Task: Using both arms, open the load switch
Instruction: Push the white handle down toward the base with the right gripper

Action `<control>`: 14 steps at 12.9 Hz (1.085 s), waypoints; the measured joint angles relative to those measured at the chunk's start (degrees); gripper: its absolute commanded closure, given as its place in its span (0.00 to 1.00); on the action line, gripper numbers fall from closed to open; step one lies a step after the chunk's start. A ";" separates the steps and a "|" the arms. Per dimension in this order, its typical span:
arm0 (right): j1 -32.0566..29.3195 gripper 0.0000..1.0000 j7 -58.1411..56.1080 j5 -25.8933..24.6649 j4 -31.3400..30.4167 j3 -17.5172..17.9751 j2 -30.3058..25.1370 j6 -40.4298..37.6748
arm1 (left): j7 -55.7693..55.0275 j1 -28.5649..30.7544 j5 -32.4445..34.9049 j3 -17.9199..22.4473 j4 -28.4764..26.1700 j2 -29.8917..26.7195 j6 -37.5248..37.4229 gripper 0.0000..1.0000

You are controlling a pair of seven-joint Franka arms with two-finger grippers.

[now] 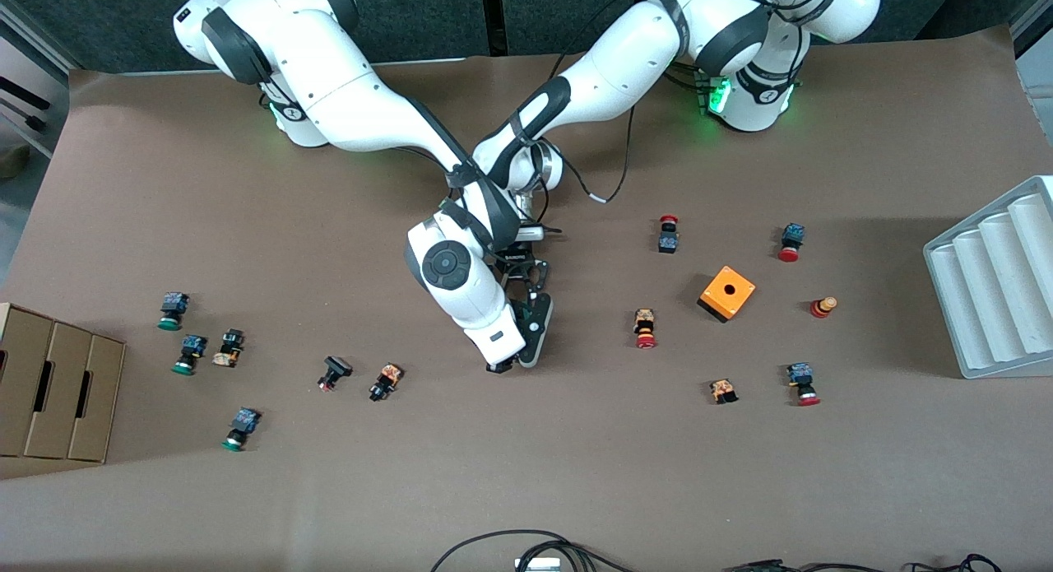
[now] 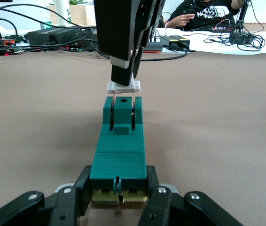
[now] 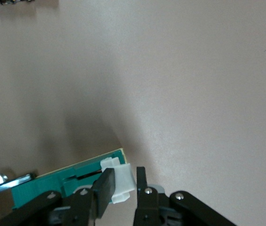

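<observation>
The dark-green load switch (image 1: 536, 325) (image 2: 119, 150) is held low over the middle of the table, where the two arms cross. My left gripper (image 2: 119, 189) (image 1: 521, 282) is shut on its ribbed end, one finger on each side. My right gripper (image 3: 122, 189) (image 1: 507, 363) comes down at the switch's other end and is shut on the small white sliding piece (image 2: 123, 86) (image 3: 123, 181). That white piece stands slightly out from the green body (image 3: 67, 178), with two thin metal pins showing in the gap.
Small red- and green-capped push buttons lie scattered toward both ends of the table. An orange cube box (image 1: 727, 293) and a grey ribbed tray (image 1: 995, 292) are toward the left arm's end. A cardboard box (image 1: 57, 391) sits at the right arm's end. Cables (image 1: 526, 551) lie at the front edge.
</observation>
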 measured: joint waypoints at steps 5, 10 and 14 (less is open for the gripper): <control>0.06 0.73 0.00 0.00 -0.01 0.00 -0.43 -1.03 | 0.00 0.00 0.00 0.00 0.00 0.00 0.00 0.51; 0.28 0.73 0.00 0.00 -0.30 0.02 -1.22 -2.21 | 0.00 0.00 0.01 0.01 0.00 0.00 0.00 0.51; 0.66 0.73 0.04 0.00 -1.40 0.36 -1.56 -2.46 | 0.00 0.00 0.04 0.02 0.00 0.00 0.00 0.51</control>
